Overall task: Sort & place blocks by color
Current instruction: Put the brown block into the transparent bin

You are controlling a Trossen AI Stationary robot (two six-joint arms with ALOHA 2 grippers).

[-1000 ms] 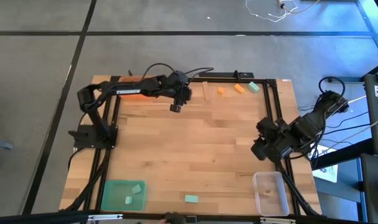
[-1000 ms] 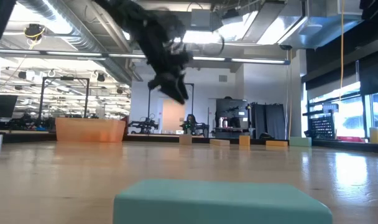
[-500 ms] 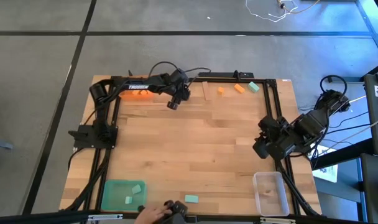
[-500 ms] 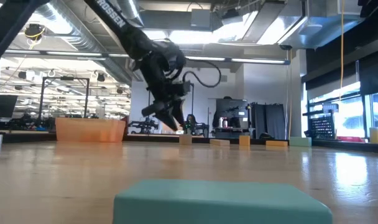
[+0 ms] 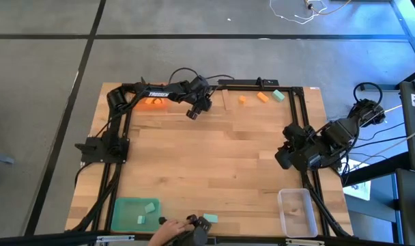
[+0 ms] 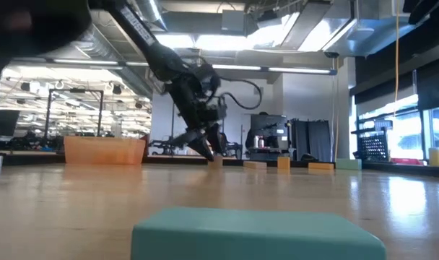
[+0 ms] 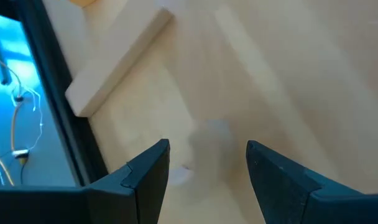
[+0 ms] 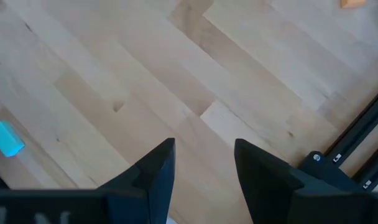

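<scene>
Near pale block (image 7: 117,63), left tool (image 7: 207,163) open, empty

Left arm: reached from its base near the table's left edge toward the far edge, elbow bent by the far-left corner, forearm running along the far edge toward the middle.
Left gripper (image 5: 192,113): hung low over the table near the far edge, pointing down; fingers (image 7: 145,177) stood apart with nothing between them.
Right arm: folded up at the table's right edge, roughly midway along it.
Right gripper (image 5: 280,160): sat just inside the right edge, aimed at the tabletop; fingers (image 8: 155,171) parted, holding nothing.
Person's hand (image 5: 168,231): reached in at the near edge, around the middle.
</scene>
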